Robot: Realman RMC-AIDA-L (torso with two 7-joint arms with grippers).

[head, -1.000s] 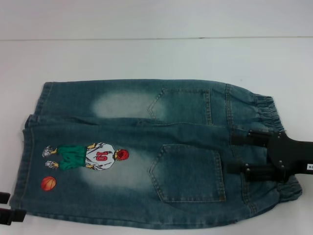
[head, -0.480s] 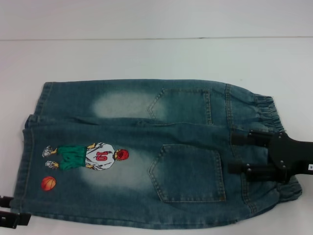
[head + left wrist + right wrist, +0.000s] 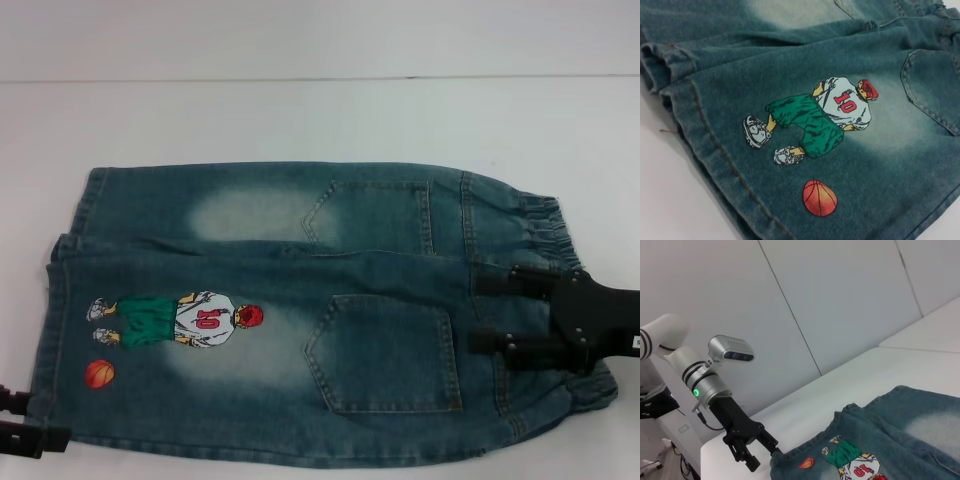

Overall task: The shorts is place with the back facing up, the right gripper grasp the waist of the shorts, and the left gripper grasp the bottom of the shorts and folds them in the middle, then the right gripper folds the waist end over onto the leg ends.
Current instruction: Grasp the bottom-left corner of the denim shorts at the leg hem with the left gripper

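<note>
Head view: grippers apparently at shorts (image 3: 300,310)

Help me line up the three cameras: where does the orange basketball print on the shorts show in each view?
Head view: orange basketball print low on the left, near the leg hem of the shorts, close to the left gripper.
Left wrist view: print below the cartoon player.
Right wrist view: print tiny, beside the left gripper.
Shared landmark: the cartoon player.

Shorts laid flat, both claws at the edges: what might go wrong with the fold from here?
The left claw meets only the near corner of the shorts hem, so it may slip off or lift one layer. The right claw hangs open above the waistband instead of pinching it, so the elastic may escape. The far leg lies offset, so the halves may fold unevenly.
</note>
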